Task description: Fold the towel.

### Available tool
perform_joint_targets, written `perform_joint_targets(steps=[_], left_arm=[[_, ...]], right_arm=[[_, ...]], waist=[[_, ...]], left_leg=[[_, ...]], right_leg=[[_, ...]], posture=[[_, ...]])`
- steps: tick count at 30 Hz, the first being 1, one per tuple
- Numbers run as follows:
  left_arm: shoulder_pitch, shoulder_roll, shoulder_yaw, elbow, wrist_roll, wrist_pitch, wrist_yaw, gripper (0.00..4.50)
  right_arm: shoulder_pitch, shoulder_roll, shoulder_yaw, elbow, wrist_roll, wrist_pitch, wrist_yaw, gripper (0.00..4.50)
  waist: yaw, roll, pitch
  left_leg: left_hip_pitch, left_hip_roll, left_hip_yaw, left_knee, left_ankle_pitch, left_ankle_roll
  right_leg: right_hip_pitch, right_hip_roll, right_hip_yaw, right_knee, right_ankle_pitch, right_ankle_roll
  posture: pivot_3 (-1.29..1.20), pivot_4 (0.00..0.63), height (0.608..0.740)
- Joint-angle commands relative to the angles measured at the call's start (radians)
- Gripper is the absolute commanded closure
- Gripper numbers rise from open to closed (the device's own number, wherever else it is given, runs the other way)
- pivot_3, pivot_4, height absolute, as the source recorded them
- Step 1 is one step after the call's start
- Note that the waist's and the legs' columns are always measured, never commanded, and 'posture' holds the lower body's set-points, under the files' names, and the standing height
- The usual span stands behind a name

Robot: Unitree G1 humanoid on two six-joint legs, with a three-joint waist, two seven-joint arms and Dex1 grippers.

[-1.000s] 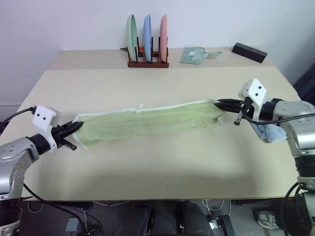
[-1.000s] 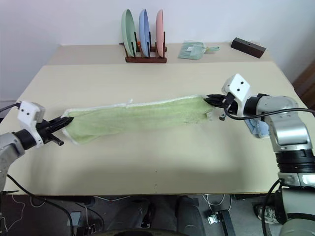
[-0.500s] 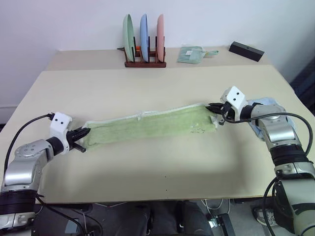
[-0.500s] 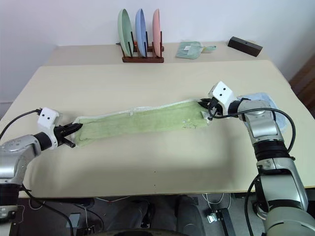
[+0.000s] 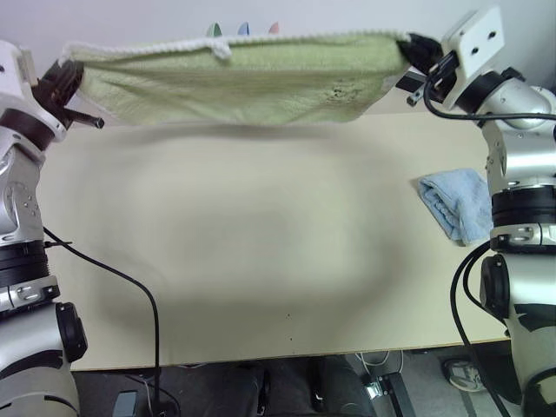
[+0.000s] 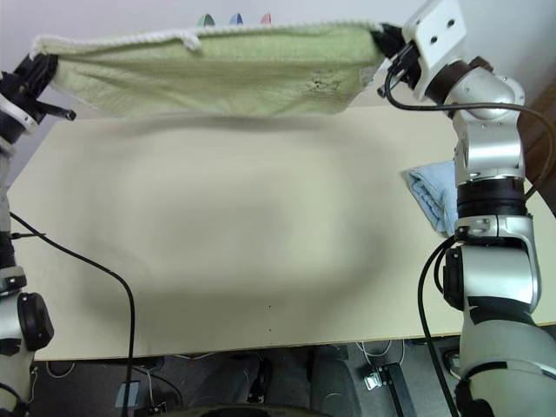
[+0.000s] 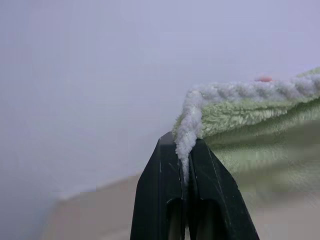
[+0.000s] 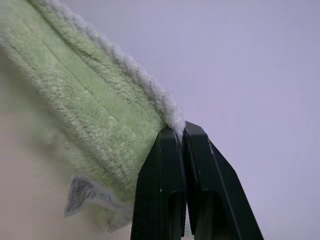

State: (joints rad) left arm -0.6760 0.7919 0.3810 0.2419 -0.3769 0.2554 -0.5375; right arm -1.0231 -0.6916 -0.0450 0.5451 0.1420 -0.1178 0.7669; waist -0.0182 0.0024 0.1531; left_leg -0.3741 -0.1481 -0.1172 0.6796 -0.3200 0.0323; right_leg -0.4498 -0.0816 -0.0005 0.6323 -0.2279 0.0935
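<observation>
You have the light green terry towel with white stitched edging (image 5: 234, 76) stretched taut in the air above the beige table (image 5: 261, 261). Left gripper (image 7: 186, 150) is clamped tight on its left corner, right gripper (image 8: 181, 131) on its right corner. A folded light blue towel (image 5: 456, 200) lies near the table's right edge.

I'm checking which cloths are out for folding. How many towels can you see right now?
2. The green towel hangs stretched above the table between both grippers; a folded blue towel lies near the right edge.
</observation>
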Motion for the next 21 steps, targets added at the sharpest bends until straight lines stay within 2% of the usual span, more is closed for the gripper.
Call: perform_joint_targets(steps=[1, 9, 13, 16, 21], left_arm=[[0.104, 0.038, 0.08, -0.032, -0.034, 0.025, -0.046, 4.5], [0.533, 0.065, 0.094, -0.269, -0.072, 0.122, -0.193, 4.5], [0.728, 0.081, 0.147, -0.414, -0.175, 0.277, -0.273, 4.5], [0.771, 0.08, 0.147, -0.439, -0.176, 0.296, -0.272, 4.5], [0.686, 0.071, 0.064, -0.321, -0.089, 0.272, -0.207, 4.5]], right_arm=[[0.079, -0.056, -0.042, -0.112, 0.054, 0.075, 0.078, 4.47], [0.405, -0.156, -0.052, -0.41, 0.18, 0.331, 0.27, 4.47], [0.535, -0.243, -0.07, -0.525, 0.248, 0.47, 0.35, 4.47], [0.543, -0.25, -0.061, -0.54, 0.248, 0.482, 0.349, 4.47], [0.471, -0.195, 0.01, -0.438, 0.162, 0.433, 0.307, 4.47]], waist=[[-0.002, 0.0, 0.0], [0.01, 0.001, 0.001], [0.022, 0.001, 0.001], [0.03, 0.001, 0.001], [0.033, 0.002, 0.001]], left_leg=[[0.0, 0.0, 0.0, 0.0, 0.0, 0.0], [-0.001, 0.0, 0.001, 0.001, 0.0, 0.0], [-0.001, 0.0, 0.001, 0.002, -0.001, 0.001], [0.0, 0.0, 0.001, 0.002, -0.001, 0.001], [0.004, 0.001, 0.001, 0.002, -0.001, 0.0]], right_leg=[[-0.001, 0.0, 0.0, 0.0, 0.0, 0.0], [-0.002, 0.0, 0.001, 0.001, 0.0, 0.0], [0.0, 0.0, 0.001, 0.0, 0.0, 0.0], [0.001, 0.0, 0.001, 0.0, 0.0, 0.0], [0.004, 0.0, 0.001, 0.0, 0.0, 0.0]], posture=[[0.0, 0.15, 0.74], [0.0, 0.15, 0.74], [0.0, 0.15, 0.74], [0.0, 0.15, 0.74], [0.0, 0.15, 0.74]])
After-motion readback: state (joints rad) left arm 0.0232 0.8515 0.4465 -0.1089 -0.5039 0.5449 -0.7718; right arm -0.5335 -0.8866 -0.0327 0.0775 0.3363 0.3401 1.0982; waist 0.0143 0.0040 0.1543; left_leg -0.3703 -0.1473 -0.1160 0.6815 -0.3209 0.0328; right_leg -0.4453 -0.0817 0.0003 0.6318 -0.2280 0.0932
